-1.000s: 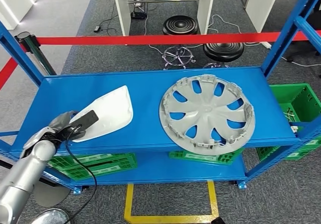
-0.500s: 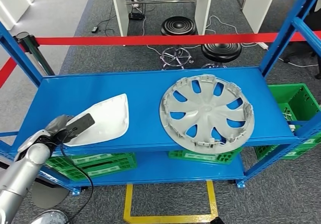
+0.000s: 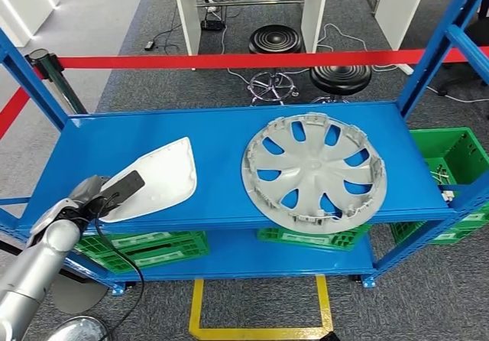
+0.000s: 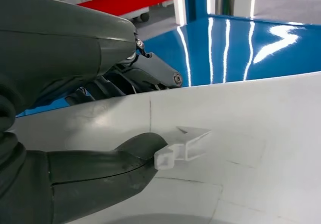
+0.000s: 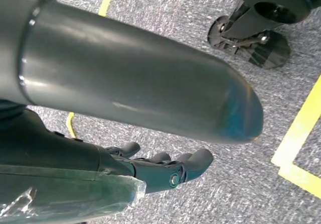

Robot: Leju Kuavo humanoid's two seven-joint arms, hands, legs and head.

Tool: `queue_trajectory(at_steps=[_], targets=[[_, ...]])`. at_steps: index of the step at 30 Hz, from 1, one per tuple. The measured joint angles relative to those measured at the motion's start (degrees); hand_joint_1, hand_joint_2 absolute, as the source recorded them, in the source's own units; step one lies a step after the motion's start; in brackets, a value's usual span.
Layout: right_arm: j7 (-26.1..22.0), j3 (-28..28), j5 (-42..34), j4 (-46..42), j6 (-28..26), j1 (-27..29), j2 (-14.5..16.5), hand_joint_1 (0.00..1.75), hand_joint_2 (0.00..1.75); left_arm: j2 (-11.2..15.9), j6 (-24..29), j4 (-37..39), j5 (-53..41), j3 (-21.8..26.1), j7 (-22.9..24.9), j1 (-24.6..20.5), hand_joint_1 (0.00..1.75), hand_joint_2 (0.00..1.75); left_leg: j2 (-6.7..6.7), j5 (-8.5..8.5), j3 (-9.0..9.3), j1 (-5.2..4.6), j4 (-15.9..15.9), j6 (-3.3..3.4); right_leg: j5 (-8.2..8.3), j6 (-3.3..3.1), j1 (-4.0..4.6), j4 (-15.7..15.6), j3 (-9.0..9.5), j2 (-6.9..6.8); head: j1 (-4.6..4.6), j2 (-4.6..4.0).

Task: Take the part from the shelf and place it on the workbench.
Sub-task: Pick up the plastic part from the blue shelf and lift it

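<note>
A white curved part lies on the left front of the blue shelf. My left hand grips its near end at the shelf's front edge, dark fingers lying over the top. In the left wrist view the thumb presses the part's pale surface beside a small clip, and the fingers reach round its far side. My right hand hangs over the grey carpet, holding nothing, fingers slightly apart.
A grey wheel cover lies on the shelf's right half, overhanging the front edge. Green crates sit on the lower shelf and another at the right. Blue uprights flank the shelf; red tape and stools stand behind.
The white part has slid a little to the left and toward the shelf's front in my left hand. The wheel cover has stayed put.
</note>
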Motion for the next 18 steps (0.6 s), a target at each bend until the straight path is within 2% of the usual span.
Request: queue_trajectory(at_steps=[2,3,5,6,7,8,9,11,12,14,16,18], targets=[[0.00,0.15,0.01,0.00,-0.07,0.04,0.01,0.00,0.00,-0.31,0.53,-0.26,0.36,0.52,0.09,0.38,1.75,1.75,0.09,-0.85,-0.49,0.17,0.97,-0.49,0.22,-0.78,0.00,-0.10,-0.09,0.00,-0.07,0.00],[0.00,0.21,0.02,0.00,-0.09,0.04,0.01,0.00,0.00,-0.48,0.77,-0.41,0.48,0.77,0.11,0.48,1.75,1.75,0.16,-2.19,-1.43,0.21,3.06,-0.69,0.30,-1.07,-0.05,-0.16,-0.11,-0.01,-0.15,0.00],[0.00,0.26,0.02,0.00,-0.13,0.09,0.00,0.00,0.00,-0.86,1.10,-0.57,0.62,1.05,0.13,0.69,1.75,1.75,0.24,-5.93,-4.91,0.20,10.53,-0.97,0.29,-1.41,0.01,-0.16,-0.20,-0.04,-0.32,0.00],[0.00,0.27,0.02,0.00,-0.13,0.14,0.00,0.00,0.00,-1.07,1.28,-0.60,0.71,1.16,0.13,0.89,1.75,1.75,0.24,-7.28,-6.71,0.20,14.23,-1.01,0.28,-1.47,0.06,-0.15,-0.24,-0.05,-0.33,0.00],[0.00,0.28,0.02,0.00,-0.13,0.21,0.01,0.00,0.00,-1.31,1.53,-0.63,0.88,1.33,0.13,1.14,1.75,1.75,0.24,-7.62,-7.82,0.20,16.38,-0.98,0.27,-1.52,0.09,-0.14,-0.27,-0.04,-0.34,0.00],[0.00,0.28,0.00,0.00,-0.13,0.27,0.01,0.00,0.00,-1.59,1.95,-0.74,1.15,1.61,0.08,1.35,1.75,1.75,0.24,-6.82,-7.92,0.20,16.37,-0.86,0.27,-1.53,0.11,-0.14,-0.26,-0.02,-0.34,0.00],[0.00,0.29,-0.02,0.00,-0.13,0.31,0.02,0.00,0.00,-1.94,2.53,-0.97,1.57,2.03,-0.14,1.50,1.75,1.75,0.24,-5.10,-6.96,0.20,14.17,-0.69,0.26,-1.51,0.12,-0.13,-0.24,0.00,-0.34,0.00],[-0.03,0.28,-0.06,0.00,-0.15,0.34,0.02,0.00,0.00,-2.86,3.97,-2.02,3.04,3.19,-1.37,1.58,1.75,1.75,0.24,-1.42,-3.53,0.12,6.90,-0.28,0.21,-1.30,0.22,-0.10,-0.19,0.01,-0.34,0.00],[-0.08,0.28,-0.08,0.00,-0.18,0.35,0.02,0.00,0.00,-3.51,4.67,-2.87,4.17,3.93,-2.46,1.62,1.75,1.75,0.23,-0.45,-2.07,0.06,3.74,-0.10,0.18,-1.06,0.31,-0.05,-0.27,-0.01,-0.31,0.00],[-0.19,0.28,-0.10,0.01,-0.25,0.43,0.03,0.00,0.00,-5.14,5.59,-5.07,6.73,5.41,-4.81,2.04,1.75,1.75,0.16,-0.20,-0.86,-0.16,0.81,0.24,0.24,-0.39,0.42,-0.15,-0.44,-0.05,-0.25,0.00],[-0.25,0.29,-0.11,0.01,-0.29,0.57,0.04,0.00,0.00,-6.60,5.88,-7.28,8.81,6.48,-6.24,2.77,1.75,1.75,0.13,-0.14,-0.92,-0.18,0.51,0.80,0.30,0.33,0.29,-0.40,-0.56,-0.11,-0.25,0.00],[-0.39,0.29,-0.12,0.01,-0.42,0.64,0.06,0.00,0.00,-8.01,6.39,-9.57,10.94,7.41,-7.18,3.30,1.75,1.75,0.18,-0.02,-0.79,-0.01,0.27,1.54,-1.01,1.00,0.24,1.48,-1.56,-0.32,0.02,0.00]])
